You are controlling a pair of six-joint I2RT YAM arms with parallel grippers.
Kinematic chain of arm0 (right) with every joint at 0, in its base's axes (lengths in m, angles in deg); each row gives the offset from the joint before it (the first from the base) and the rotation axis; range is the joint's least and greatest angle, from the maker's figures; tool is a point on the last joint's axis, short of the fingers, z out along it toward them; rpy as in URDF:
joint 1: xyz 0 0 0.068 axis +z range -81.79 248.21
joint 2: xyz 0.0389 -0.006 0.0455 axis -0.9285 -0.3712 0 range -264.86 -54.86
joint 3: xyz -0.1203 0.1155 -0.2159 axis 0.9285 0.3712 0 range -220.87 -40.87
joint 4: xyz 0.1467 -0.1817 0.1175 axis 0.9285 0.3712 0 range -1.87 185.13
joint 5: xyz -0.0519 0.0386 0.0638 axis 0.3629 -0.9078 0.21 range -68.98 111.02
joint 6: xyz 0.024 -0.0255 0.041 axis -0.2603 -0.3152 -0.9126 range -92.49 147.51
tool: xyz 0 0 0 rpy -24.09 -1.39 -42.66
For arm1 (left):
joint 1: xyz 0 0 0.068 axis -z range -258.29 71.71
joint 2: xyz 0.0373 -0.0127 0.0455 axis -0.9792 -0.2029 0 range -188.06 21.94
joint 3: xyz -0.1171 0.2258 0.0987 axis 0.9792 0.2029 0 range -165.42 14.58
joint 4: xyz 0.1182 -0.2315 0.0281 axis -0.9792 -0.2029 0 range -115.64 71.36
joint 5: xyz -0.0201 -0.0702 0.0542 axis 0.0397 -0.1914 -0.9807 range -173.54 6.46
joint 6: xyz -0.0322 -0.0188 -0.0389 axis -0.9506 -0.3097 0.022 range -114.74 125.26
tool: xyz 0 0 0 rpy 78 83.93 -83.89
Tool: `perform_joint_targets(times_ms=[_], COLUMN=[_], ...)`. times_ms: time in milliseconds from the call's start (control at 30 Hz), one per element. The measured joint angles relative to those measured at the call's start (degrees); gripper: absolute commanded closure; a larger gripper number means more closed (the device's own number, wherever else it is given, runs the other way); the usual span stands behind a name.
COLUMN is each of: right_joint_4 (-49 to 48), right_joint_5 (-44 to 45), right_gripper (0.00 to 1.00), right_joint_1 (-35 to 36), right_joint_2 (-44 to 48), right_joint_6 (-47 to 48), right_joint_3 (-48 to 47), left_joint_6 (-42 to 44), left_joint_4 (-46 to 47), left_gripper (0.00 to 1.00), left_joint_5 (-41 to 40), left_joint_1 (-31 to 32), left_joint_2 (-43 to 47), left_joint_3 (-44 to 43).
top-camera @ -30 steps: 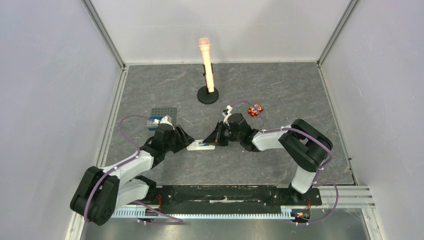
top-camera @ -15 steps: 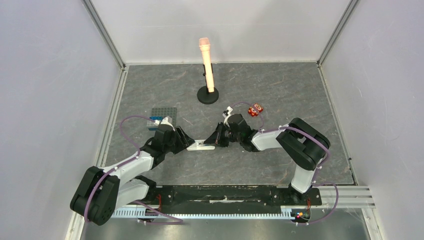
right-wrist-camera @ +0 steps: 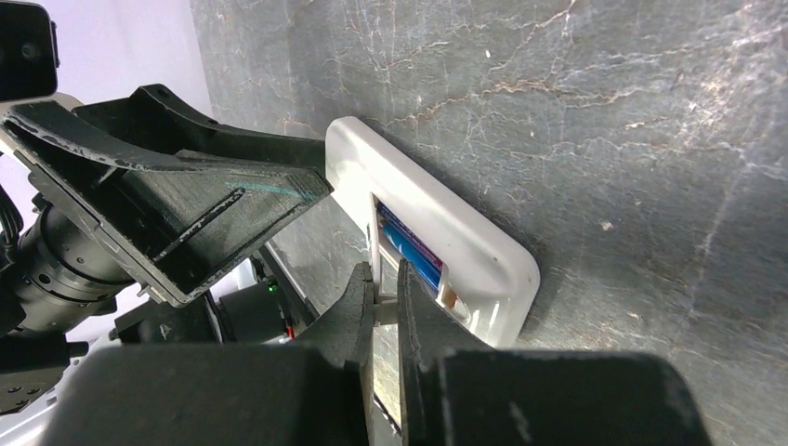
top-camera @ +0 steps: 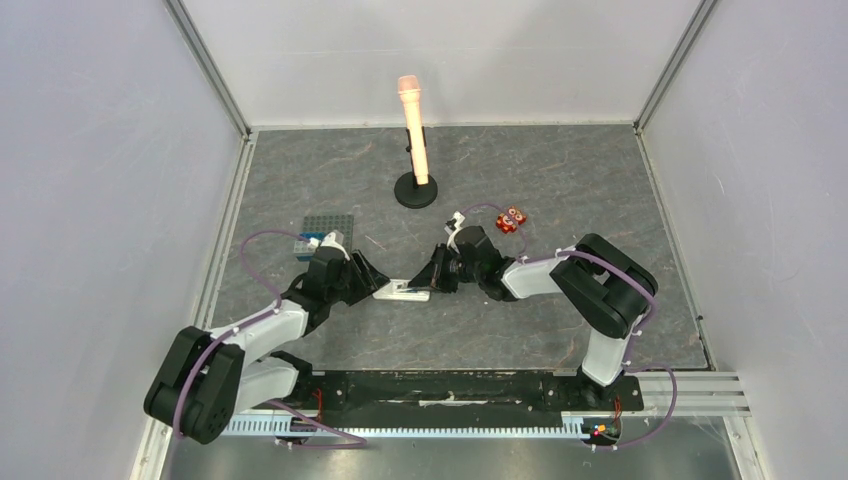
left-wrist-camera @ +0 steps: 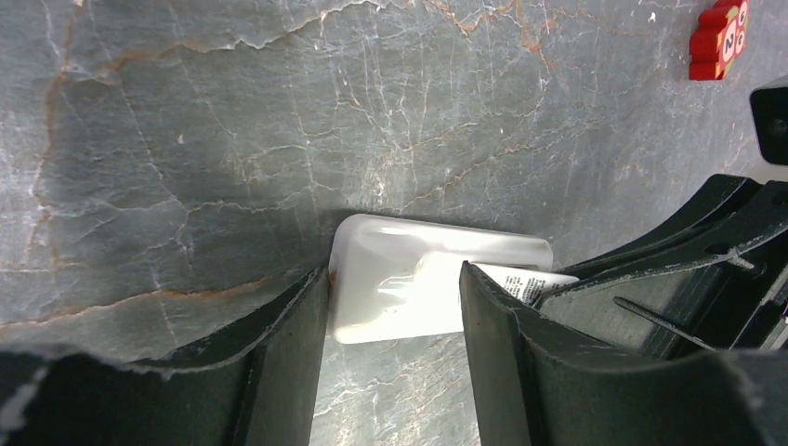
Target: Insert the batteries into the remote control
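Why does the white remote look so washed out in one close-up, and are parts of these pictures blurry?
Left wrist view: the remote catches glare, so its surface detail washes out. Right wrist view: the nearest fingers are out of focus, while the batteries are sharp; a dark shadow lies under the remote. Top view: even light, soft shadows, nothing blurred.

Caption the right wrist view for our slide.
Right gripper pinches thin white piece over blue batteries in remote control.
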Motion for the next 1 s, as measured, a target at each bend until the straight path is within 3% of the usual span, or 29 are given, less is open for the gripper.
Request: perform_joint_targets(times_ms=[367,767,1000], right_joint_4=[5.20,11.82,12.55], right_joint_5=[-0.24,0.83,1.86], right_gripper=[0.98,0.94,0.93], right_joint_1=[-0.44,-0.11,0.42], right_joint_2=[-0.35,0.15,0.31], right_joint_6=[-0.15,-2.97,-5.90], right_joint_3=[-2.14,-4.66,-4.63], left_joint_6=[0.46,0.42,0.39], left_joint_4=[7.91,10.67,11.17], left_gripper=[0.41,0.53,0.54], left_joint_5=[0.52,-0.07,-0.31], left_joint_1=[-1.01,-1.14,-1.14], left_joint_2=[-3.87,-2.01,-0.87], left_joint_3=[0.76,3.78,5.01])
